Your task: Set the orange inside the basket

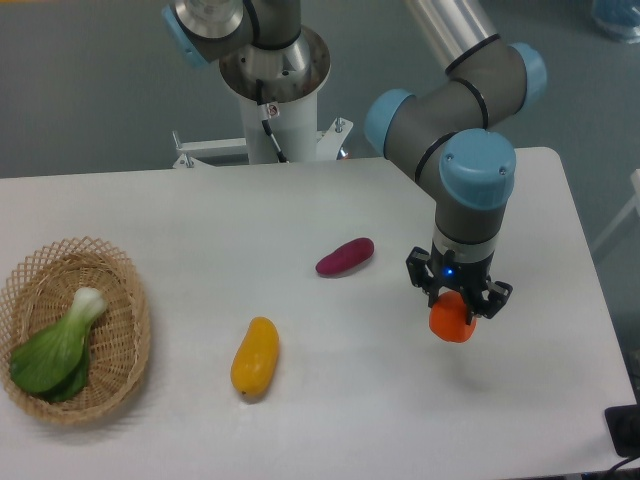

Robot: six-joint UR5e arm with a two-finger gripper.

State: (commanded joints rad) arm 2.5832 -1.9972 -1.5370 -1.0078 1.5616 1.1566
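Observation:
The orange [451, 322] is a small round red-orange fruit at the right of the table. My gripper [458, 303] points straight down and is shut on the orange, its black fingers on either side of the top half. The orange hangs clearly above the table, not touching it. The basket [112, 385] is a tan woven oval at the far left edge of the table, far from the gripper.
A green leafy vegetable [58, 345] lies inside the basket. A yellow-orange oval fruit [255, 356] lies left of centre. A purple oblong vegetable [345, 256] lies at the middle. The arm's base column [272, 95] stands at the back.

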